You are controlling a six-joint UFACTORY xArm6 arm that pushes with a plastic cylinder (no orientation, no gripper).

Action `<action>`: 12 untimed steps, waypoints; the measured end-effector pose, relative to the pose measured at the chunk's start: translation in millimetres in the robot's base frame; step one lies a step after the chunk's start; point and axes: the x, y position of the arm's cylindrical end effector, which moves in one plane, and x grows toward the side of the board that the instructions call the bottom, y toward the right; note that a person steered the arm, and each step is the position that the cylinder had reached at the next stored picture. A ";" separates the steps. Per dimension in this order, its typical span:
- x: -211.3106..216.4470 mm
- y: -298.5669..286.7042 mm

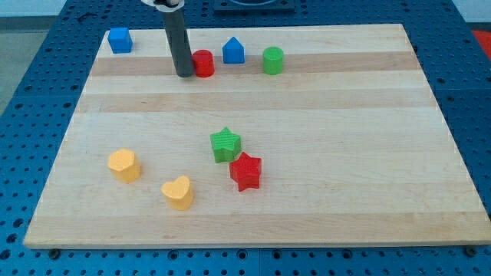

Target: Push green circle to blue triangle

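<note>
Sitting at the worktop's (253, 115) top, my tip (184, 74) touches the red cylinder's (203, 64) left side, no claw fitted so grasping nothing, while green circle (272, 60) lies right, seemingly just beside blue triangle (233, 51).

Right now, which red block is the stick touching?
The red round block near the view's top; my tip sits right against its left side. The red star lies far below, beside the green star.
</note>
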 end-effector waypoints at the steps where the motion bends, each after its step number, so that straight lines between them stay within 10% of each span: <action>1: 0.0 4.5; 3: 48.8 36.8; 6: -33.5 224.6; 12: -29.7 201.9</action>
